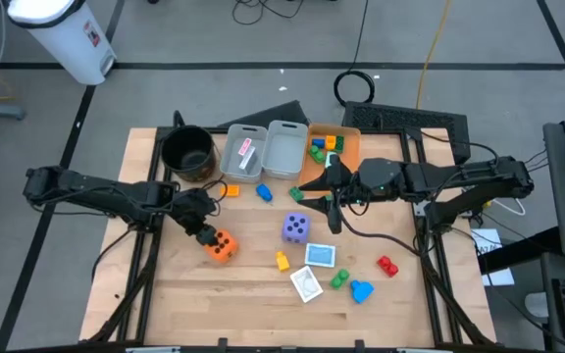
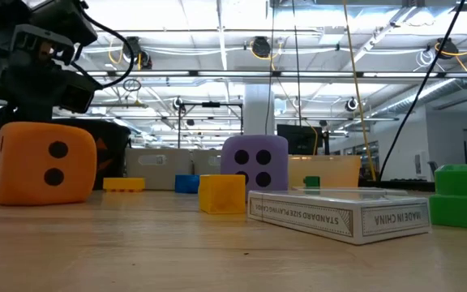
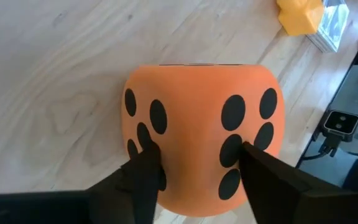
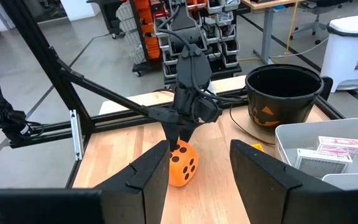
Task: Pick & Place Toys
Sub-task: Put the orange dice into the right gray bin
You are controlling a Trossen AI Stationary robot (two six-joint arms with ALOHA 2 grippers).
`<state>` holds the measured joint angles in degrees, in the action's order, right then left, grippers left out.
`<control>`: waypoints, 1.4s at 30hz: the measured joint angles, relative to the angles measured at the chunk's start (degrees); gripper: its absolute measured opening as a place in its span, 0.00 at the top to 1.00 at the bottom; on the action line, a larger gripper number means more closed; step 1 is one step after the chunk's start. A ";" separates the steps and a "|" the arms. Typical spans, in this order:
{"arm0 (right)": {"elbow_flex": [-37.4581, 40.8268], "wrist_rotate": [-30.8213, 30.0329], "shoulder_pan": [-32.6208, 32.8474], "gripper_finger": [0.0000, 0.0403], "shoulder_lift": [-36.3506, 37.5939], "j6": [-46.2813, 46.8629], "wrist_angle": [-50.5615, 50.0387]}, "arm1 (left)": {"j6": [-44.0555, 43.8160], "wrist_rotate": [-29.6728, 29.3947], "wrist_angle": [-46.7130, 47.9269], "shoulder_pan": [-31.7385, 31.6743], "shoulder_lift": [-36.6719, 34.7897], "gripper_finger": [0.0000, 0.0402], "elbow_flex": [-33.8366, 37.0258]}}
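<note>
An orange foam die (image 1: 223, 245) with black dots rests on the table at the left, with my left gripper (image 3: 197, 163) closing on it. My right gripper (image 4: 199, 154) hovers open and empty above the table's middle (image 1: 329, 201). A purple die (image 1: 296, 228) stands on the table near the centre. Around it lie a teal card box (image 1: 320, 255), a white card box (image 1: 307, 284), and yellow (image 1: 282, 261), green (image 1: 338, 279), blue (image 1: 361, 290) and red (image 1: 387, 265) blocks. My left gripper is closing its two fingers on the orange die, one at each of two dotted faces (image 3: 232, 149) either side of the die. The fingers slant down at it from the table's left. The die sits on the tabletop.
Along the far side stand a black pot (image 1: 186, 152), two grey bins (image 1: 263, 149) and an orange bin (image 1: 349, 145) holding small blocks. A blue block (image 1: 265, 193) and an orange block (image 1: 231, 190) lie in front of the bins.
</note>
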<state>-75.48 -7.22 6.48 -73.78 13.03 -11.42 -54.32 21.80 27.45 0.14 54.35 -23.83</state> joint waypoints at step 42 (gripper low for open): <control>0.00 0.00 0.00 0.60 0.00 1.11 -0.02 | -2.62 2.39 -11.45 -1.62 -3.00 0.72 0.39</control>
<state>-75.48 -7.22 6.48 -73.78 14.14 -11.44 -56.94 24.18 15.99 -1.48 51.35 -23.44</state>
